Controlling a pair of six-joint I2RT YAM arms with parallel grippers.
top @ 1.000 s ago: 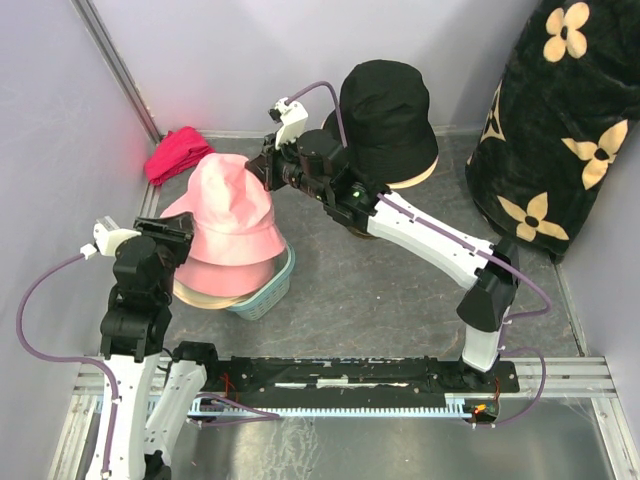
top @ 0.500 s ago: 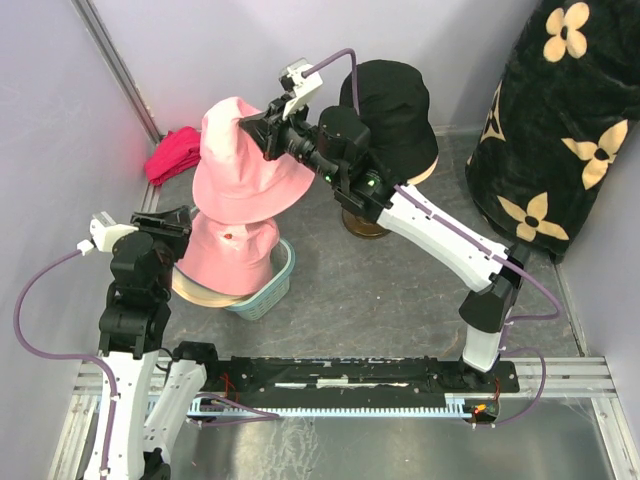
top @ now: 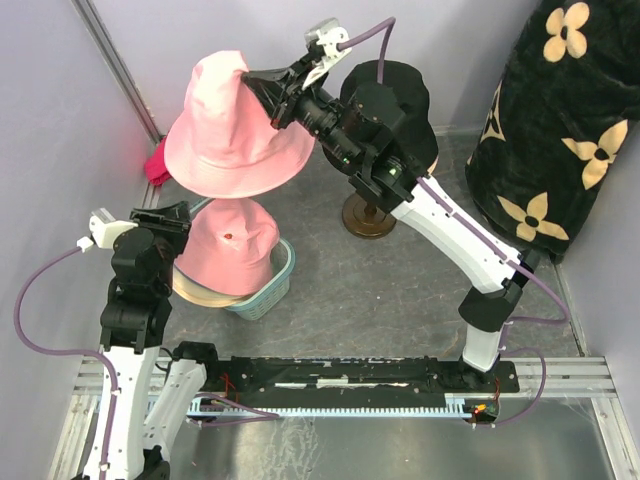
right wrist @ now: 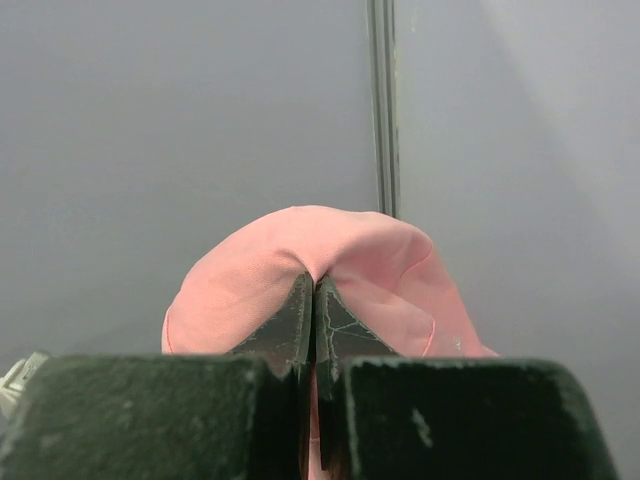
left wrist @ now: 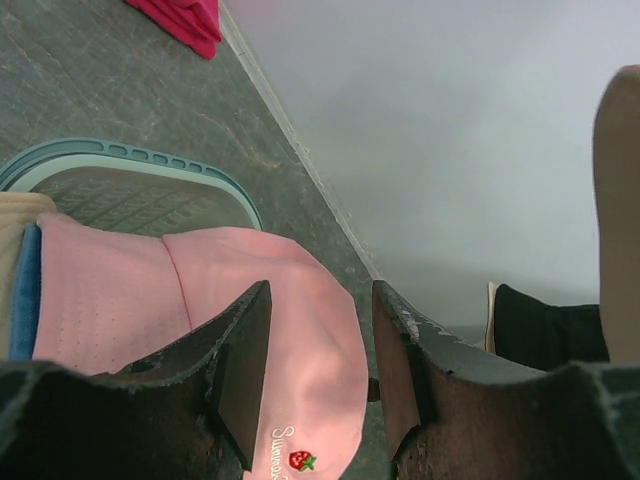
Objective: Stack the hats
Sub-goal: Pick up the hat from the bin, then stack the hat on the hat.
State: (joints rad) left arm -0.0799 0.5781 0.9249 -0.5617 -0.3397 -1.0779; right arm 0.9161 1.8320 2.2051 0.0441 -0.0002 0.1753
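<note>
**Pink hat held up by its crown, above the basket stack**

The upper pink hat hangs in the air at the back left of the table. Its crown is tilted toward the right arm and its brim flares downward. The right gripper has the crown's top pinched. From the right wrist we see the jaws pressed together with a fold of pink cloth caught at their tips.

Below it and nearer to us, the lower pink hat sits crown up on a stack in a teal basket. A beige brim shows under it. The left wrist view also catches a blue layer at the stack's edge and a small strawberry mark on the pink crown.

The left gripper is at the stack's left side. Its jaws stand partly apart, with nothing clamped between them that we can see. The pink crown lies beyond the gap, and we cannot tell whether the fingers touch it.

The black hat sits at the back over a cream-brimmed hat on a dark round stand, behind the right arm.

A magenta bundle peeks out from behind the held hat's brim, by the left wall. A dark cloth with cream flowers stands at the far right.
</note>
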